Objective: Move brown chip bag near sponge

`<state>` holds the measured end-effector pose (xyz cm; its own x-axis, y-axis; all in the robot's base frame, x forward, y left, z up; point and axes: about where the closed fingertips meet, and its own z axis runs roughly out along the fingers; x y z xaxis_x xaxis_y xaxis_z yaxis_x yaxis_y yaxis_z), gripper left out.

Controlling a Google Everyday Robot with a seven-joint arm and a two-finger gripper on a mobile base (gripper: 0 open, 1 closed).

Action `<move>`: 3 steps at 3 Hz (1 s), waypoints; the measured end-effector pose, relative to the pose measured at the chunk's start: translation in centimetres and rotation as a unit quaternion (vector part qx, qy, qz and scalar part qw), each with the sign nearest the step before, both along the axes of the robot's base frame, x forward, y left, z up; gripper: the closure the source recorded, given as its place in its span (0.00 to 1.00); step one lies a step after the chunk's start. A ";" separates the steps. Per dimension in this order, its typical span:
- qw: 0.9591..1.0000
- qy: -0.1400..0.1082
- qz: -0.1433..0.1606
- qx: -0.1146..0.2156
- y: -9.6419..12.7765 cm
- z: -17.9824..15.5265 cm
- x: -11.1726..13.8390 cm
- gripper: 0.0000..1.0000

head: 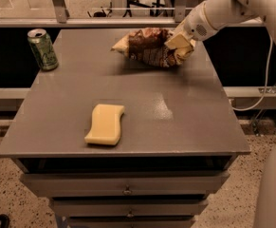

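The brown chip bag [147,46] is at the far part of the grey table [175,113], its yellow-tan left end pointing left. My gripper [179,45], with cream-yellow pads, is shut on the bag's right end; the white arm reaches in from the upper right. The pale-yellow sponge [105,124] lies flat near the table's front edge, left of centre, well apart from the bag.
A green soda can [42,49] stands upright at the table's far left corner. Drawers sit under the tabletop at the front. A rail and window frame run behind the table. A cable hangs at the right.
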<state>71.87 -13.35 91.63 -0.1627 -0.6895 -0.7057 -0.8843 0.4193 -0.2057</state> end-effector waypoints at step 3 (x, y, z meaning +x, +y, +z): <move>0.975 0.112 0.194 -0.004 9.3 -3.1 -16.1 0.98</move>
<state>55.72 -4.04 88.49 -0.0387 -0.7347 -0.6773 -0.9990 0.0435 0.0099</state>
